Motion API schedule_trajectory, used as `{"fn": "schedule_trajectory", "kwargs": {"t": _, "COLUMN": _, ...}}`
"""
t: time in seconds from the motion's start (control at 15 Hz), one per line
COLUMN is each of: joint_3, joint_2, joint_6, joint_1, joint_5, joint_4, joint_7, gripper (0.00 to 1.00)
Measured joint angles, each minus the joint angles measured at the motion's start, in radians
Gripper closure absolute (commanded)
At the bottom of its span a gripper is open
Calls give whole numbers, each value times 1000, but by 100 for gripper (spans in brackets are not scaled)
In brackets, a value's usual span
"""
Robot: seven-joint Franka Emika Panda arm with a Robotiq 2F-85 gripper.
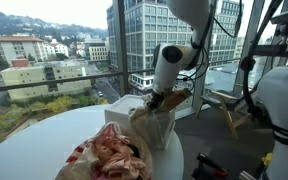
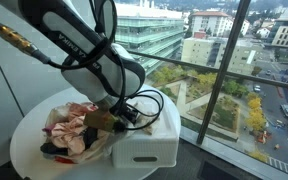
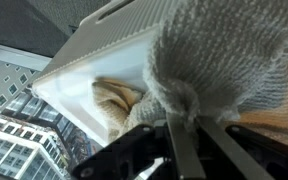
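Observation:
In the wrist view my gripper (image 3: 192, 120) is shut on a fold of a grey knitted cloth (image 3: 224, 50), which fills the upper right of that view. The two fingers pinch the fabric between them. Behind the cloth lies a white basket (image 3: 94, 50) with a tan cloth (image 3: 116, 100) on it. In an exterior view the gripper (image 1: 156, 100) reaches down at the basket (image 1: 124, 108), with the grey cloth (image 1: 160, 126) bunched under it. In an exterior view the gripper (image 2: 115, 118) sits between the pile of clothes (image 2: 69, 130) and the basket (image 2: 149, 140).
A heap of pink, red and white clothes (image 1: 114, 152) lies on the round white table (image 1: 34, 140) next to the basket. Tall windows stand close behind the table. A wooden chair (image 1: 224, 105) and robot cables (image 2: 149, 100) are nearby.

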State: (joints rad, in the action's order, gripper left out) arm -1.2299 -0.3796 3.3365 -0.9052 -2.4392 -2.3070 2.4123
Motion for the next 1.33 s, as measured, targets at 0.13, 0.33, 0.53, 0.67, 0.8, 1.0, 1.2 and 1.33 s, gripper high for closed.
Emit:
{"fn": "schedule_trajectory", "kwargs": {"t": 0.13, "joint_3": -116, "joint_2": 37, "joint_6": -21, "joint_1": -115, "joint_5": -14, "joint_4": -20, "joint_7": 16, "gripper": 98}}
{"fn": "schedule_trajectory", "kwargs": {"t": 0.33, "joint_3": -321, "joint_2": 117, "joint_6": -79, "joint_1": -341, "joint_5": -58, "joint_4": -37, "joint_7": 41, "gripper": 98}}
{"fn": "schedule_trajectory", "kwargs": {"t": 0.53, "joint_3": -486, "joint_2": 196, "joint_6": -127, "joint_1": -563, "joint_5": -69, "joint_4": -32, "joint_7": 31, "gripper": 98}}
{"fn": "schedule_trajectory", "kwargs": {"t": 0.67, "joint_3": -576, "joint_2": 250, "joint_6": -127, "joint_1": -722, "joint_5": -67, "joint_4": -21, "joint_7": 9, "gripper": 98}}
{"fn": "schedule_trajectory", "kwargs": {"t": 0.8, "joint_3": -641, "joint_2": 291, "joint_6": -125, "joint_1": -865, "joint_5": -67, "joint_4": -4, "joint_7": -7, "gripper": 98}}
{"fn": "schedule_trajectory", "kwargs": {"t": 1.0, "joint_3": -689, "joint_2": 325, "joint_6": -128, "joint_1": -1032, "joint_5": -67, "joint_4": 41, "joint_7": -29, "gripper": 98}}
{"fn": "schedule_trajectory", "kwargs": {"t": 1.2, "joint_3": -701, "joint_2": 333, "joint_6": -129, "joint_1": -1145, "joint_5": -67, "joint_4": 94, "joint_7": -29, "gripper": 98}}
{"fn": "schedule_trajectory", "kwargs": {"t": 1.33, "joint_3": -714, "joint_2": 315, "joint_6": -119, "joint_1": -1194, "joint_5": -67, "joint_4": 109, "joint_7": 17, "gripper": 98}}
